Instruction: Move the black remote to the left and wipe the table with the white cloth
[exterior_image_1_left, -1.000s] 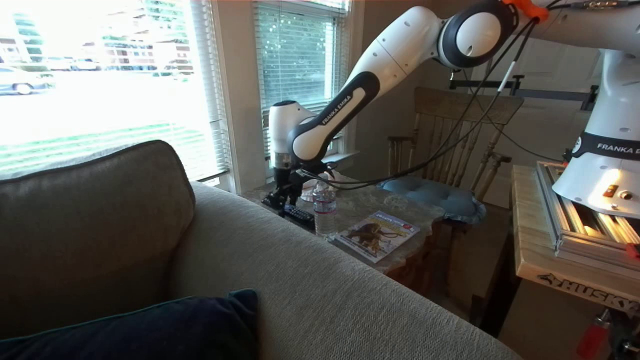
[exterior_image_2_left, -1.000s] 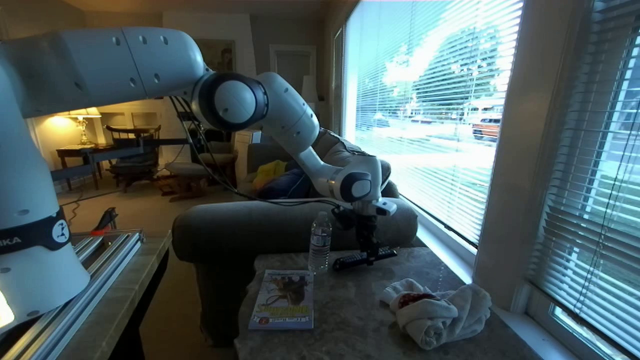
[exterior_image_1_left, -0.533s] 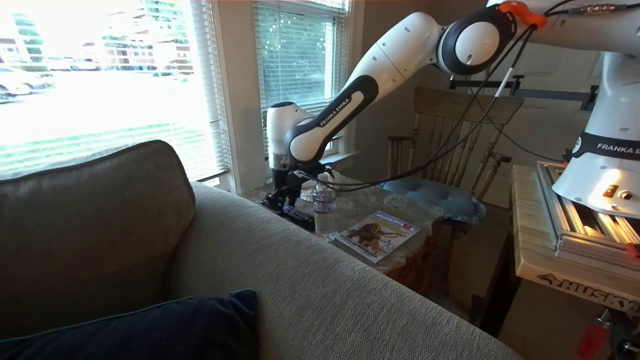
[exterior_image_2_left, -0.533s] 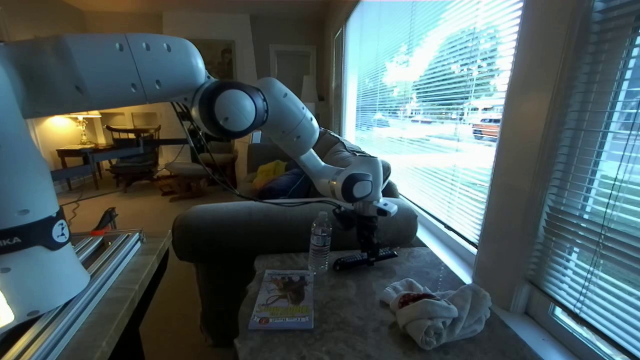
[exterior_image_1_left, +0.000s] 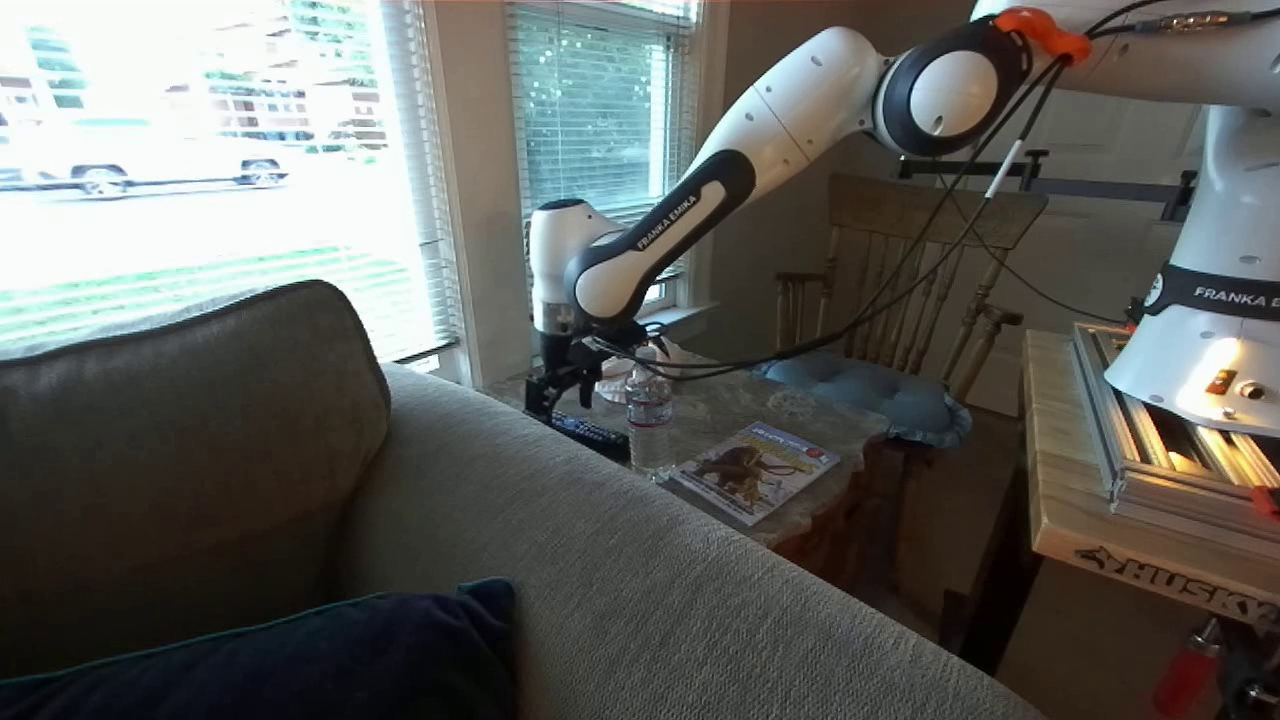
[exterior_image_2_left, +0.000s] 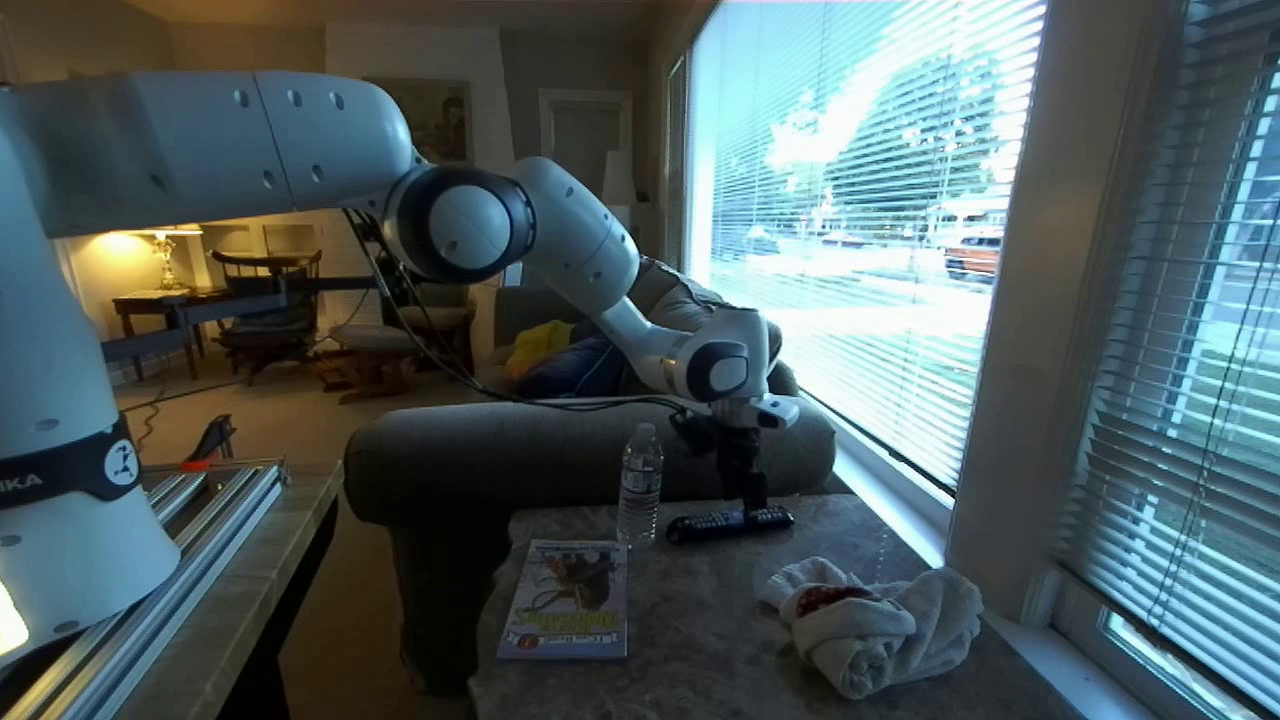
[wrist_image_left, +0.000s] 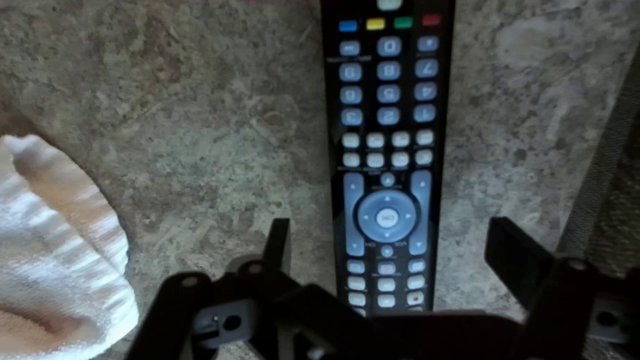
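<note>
the black remote (wrist_image_left: 387, 150) lies flat on the mottled table (wrist_image_left: 200, 125), right under the gripper (wrist_image_left: 390, 240), whose 2 fingers (wrist_image_left: 276, 244) stand spread wide, 1 off each long side of the remote, bare table showing in the gaps. the wrist view puts the white cloth (wrist_image_left: 65, 240) left of the fingers, apart from them; an exterior view adds a red patch (exterior_image_2_left: 828, 598) on it. in both exterior views a clear water bottle (exterior_image_2_left: 640, 490) stands upright near the gripper, and a magazine (exterior_image_2_left: 565, 600) lies farther from it, past the bottle. only the wrist view makes the remote's keys (wrist_image_left: 389, 70) legible, upside down: 0 to 9, "ok", "ch", "vol". in an exterior view the arm (exterior_image_1_left: 690, 200) above the gripper reads "franka emika", and a wood-topped bench (exterior_image_1_left: 1062, 480) well apart from it reads "husky". the magazine's title is too blurred to read.
</note>
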